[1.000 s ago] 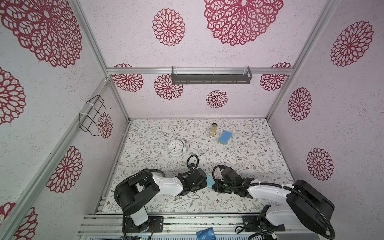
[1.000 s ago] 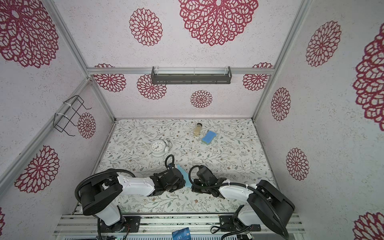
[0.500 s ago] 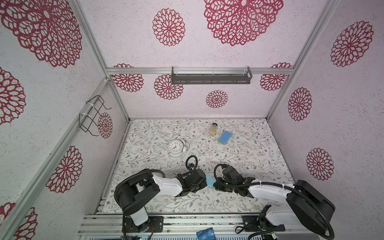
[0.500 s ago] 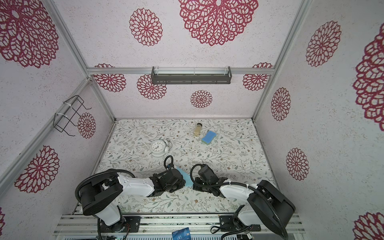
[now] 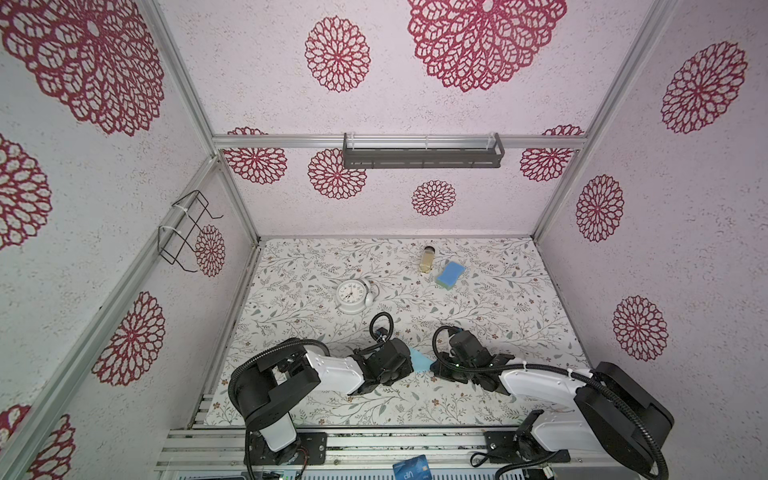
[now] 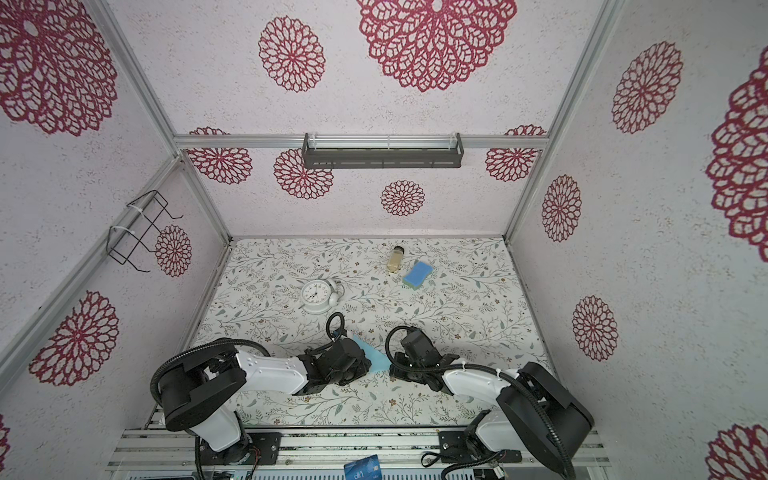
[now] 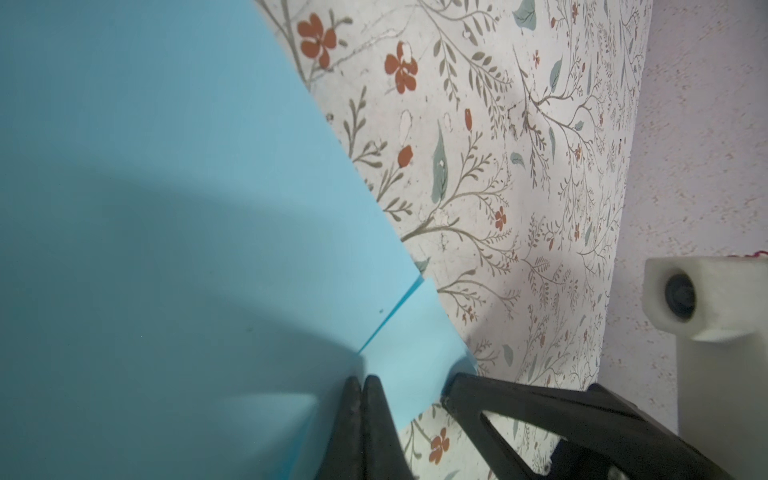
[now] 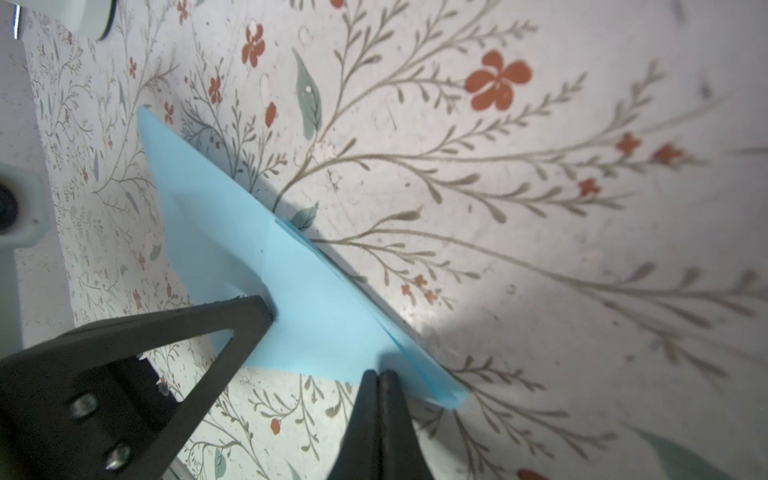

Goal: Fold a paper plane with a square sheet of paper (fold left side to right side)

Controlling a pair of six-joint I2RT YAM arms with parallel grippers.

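Movement over the last second is just the right gripper shifting a little sideways: left gripper [image 7: 362,384] and right gripper [image 8: 379,376] both stay clamped shut, nothing visibly caught in them, tips down on the half-folded paper plane [image 5: 417,360] lying between them at the front of the table [image 5: 498,316], so I reckon we're just setting a crease.

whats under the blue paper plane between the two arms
Only the floral mat shows around the paper plane, plus its own lower layers at one edge. Directly beneath it is covered.
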